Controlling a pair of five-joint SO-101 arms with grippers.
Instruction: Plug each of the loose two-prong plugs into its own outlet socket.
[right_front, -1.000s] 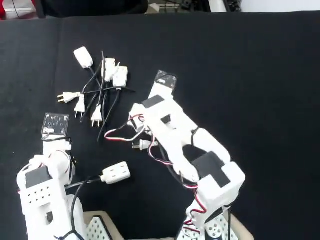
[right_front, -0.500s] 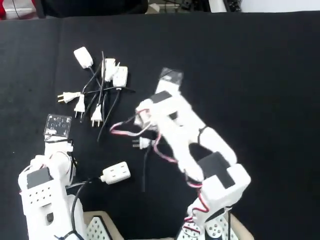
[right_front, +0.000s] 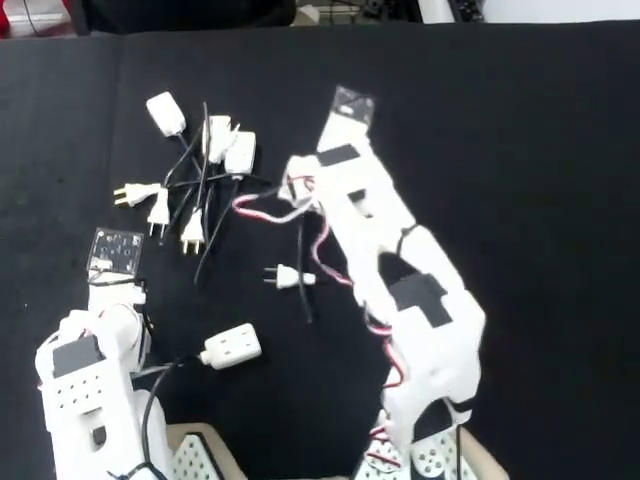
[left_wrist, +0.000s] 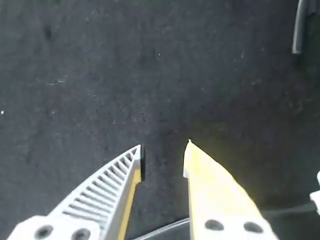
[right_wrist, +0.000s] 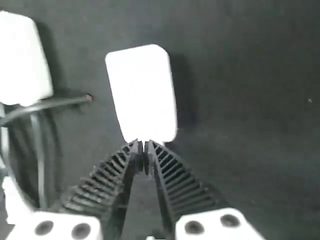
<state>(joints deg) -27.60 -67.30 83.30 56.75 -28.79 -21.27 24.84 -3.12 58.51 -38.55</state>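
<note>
Worktop (right_front: 520, 150) covered in black cloth, seen from above, with two white robot arms rising from its six o'clock edge. A tangled heap of plugs and sockets (right_front: 200, 185) on black cords lies toward ten o'clock. One loose two-prong plug (right_front: 288, 277) lies apart near the centre, its prongs pointing to nine o'clock. A single outlet socket (right_front: 232, 346) lies at about seven o'clock, just beside the left arm.

The left tool (left_wrist: 162, 150) is spread open over bare cloth, holding nothing. The right tool (right_wrist: 144, 149) has its fingers pressed together on the thin cord at the base of a white socket housing (right_wrist: 142, 92).

No plug looks seated, so the task seems at an early stage, with the right arm carrying a socket housing by its cord. The next move probably calls for the right tool to part its fingers before it can grasp a plug. The other arm would then need to steady a socket, so that the prongs line up with its slots.
</note>
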